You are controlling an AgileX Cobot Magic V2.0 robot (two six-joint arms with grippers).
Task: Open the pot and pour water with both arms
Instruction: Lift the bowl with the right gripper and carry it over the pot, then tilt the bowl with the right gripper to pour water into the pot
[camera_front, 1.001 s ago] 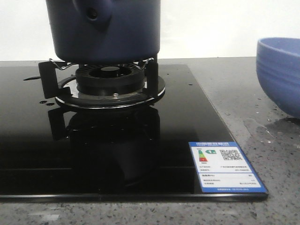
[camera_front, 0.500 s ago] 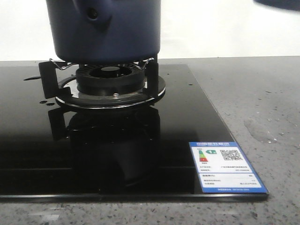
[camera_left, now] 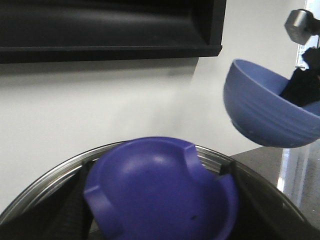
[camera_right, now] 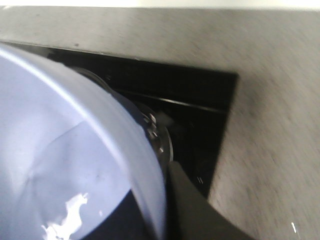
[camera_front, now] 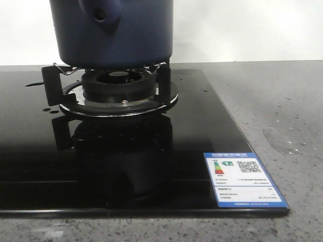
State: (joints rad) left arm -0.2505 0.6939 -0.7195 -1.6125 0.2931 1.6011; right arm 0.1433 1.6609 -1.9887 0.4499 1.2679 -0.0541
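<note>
Navy pot (camera_front: 113, 33) sits on the burner stand (camera_front: 113, 91) of the black glass hob (camera_front: 151, 166). Left gripper grasps the purple lid (camera_left: 160, 192), clenched, apparently raised. Right gripper clamps the light blue bowl (camera_left: 270, 107) by its rim, aloft beside the pot. Advice: centre the bowl's lip over the opening, then tilt slowly; keep the lid clear.

Even bright light; the glossy hob (camera_front: 151, 151) mirrors the burner, and the right wrist view is motion-blurred beyond the claw.
</note>
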